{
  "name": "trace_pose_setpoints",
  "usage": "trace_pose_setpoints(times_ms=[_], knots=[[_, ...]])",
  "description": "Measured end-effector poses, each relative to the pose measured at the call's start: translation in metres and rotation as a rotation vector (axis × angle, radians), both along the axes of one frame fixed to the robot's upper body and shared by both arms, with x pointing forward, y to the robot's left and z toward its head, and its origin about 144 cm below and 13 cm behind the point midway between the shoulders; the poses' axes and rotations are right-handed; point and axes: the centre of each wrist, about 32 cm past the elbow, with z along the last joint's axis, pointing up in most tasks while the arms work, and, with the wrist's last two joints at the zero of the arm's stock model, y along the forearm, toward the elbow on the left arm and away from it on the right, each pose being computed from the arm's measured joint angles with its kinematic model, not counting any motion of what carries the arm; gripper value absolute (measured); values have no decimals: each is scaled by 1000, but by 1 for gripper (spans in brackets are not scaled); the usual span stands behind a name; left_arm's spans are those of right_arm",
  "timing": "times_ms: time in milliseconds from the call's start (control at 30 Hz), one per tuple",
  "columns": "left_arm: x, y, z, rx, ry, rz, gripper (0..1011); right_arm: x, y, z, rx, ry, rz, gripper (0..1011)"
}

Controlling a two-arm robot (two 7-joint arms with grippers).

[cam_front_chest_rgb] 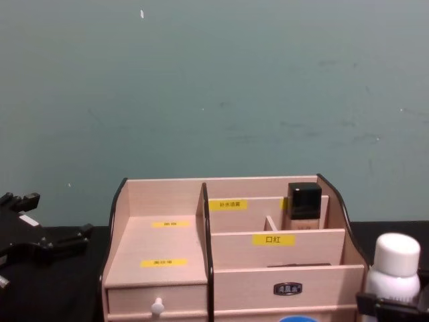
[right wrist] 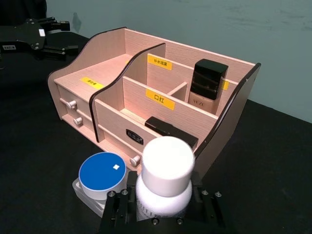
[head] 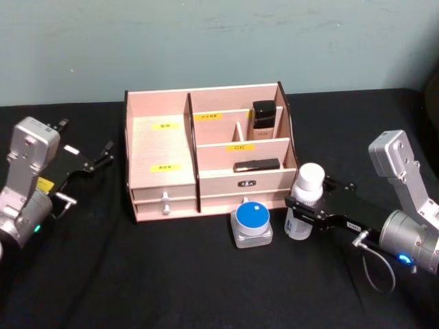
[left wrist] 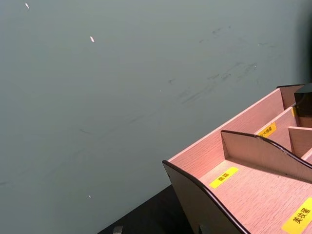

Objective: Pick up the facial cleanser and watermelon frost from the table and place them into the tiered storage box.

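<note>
R gripper (head: 302, 210) clamped on bottle (head: 311, 179), just beside jar (head: 252, 218), in front of box (head: 206, 97). L gripper (head: 92, 168) parked left of box, fingers apart. Neither item boxed yet; both left.

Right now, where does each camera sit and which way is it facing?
Head: high, looking down at the pale wooden tiered storage box; left arm, right arm show.
Chest: low, facing the box front; left jaws idle at its left edge.
Left wrist: beside the box, facing the teal wall.
Right wrist: behind the right jaws, clamped on the white-capped plastic bottle.
Head and right wrist share the blue-lidded jar.
</note>
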Motion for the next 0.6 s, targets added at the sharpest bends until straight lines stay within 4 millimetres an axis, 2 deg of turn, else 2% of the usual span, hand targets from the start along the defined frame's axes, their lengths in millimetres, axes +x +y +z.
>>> trace_pose_setpoints(times_ms=[33, 67, 133, 600], knots=[[0, 0, 0, 0, 0, 0, 1009, 0, 0, 0, 0, 0, 0, 689], [0, 0, 0, 0, 0, 0, 1010, 0, 0, 0, 0, 0, -1, 628], [0, 0, 0, 0, 0, 0, 1010, 0, 0, 0, -1, 1, -1, 602], [0, 0, 0, 0, 0, 0, 1010, 0, 0, 0, 0, 1, -1, 602]])
